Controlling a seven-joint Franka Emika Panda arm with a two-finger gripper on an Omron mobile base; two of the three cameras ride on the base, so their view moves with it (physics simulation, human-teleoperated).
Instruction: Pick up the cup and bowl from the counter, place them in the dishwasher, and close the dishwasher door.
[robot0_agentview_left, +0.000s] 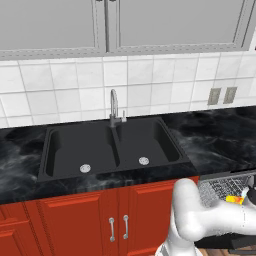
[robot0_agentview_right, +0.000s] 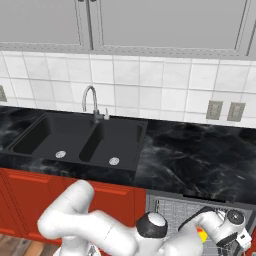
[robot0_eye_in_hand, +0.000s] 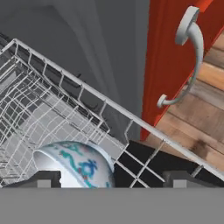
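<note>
The counter (robot0_agentview_left: 220, 135) was glossy black with white veins. The sink (robot0_agentview_left: 112, 145) was black, the tap (robot0_agentview_left: 114, 106) silver. The cabinets (robot0_agentview_left: 85, 220) were red with silver handles (robot0_agentview_left: 111, 229). The rack (robot0_eye_in_hand: 39, 109) was grey wire. The bowl (robot0_eye_in_hand: 78, 164) was pale white with teal and blue markings. The cup (robot0_agentview_left: 234, 199) was yellow.

In the hand view the gripper (robot0_eye_in_hand: 109, 177) looks down with its two dark fingertips (robot0_eye_in_hand: 43, 178) standing wide apart at the bottom edge. Between them sits the bowl (robot0_eye_in_hand: 78, 164) — pale and glossy, with teal and blue markings on its side — resting on the grey wire rack (robot0_eye_in_hand: 52, 113) of the dishwasher (robot0_eye_in_hand: 96, 48). Neither fingertip visibly presses on it. Beyond the rack's rim rises the dark inner wall — and to the right of it a red cabinet door (robot0_eye_in_hand: 168, 57) with a curved silver handle (robot0_eye_in_hand: 190, 61), above a wooden floor (robot0_eye_in_hand: 197, 127).
</note>
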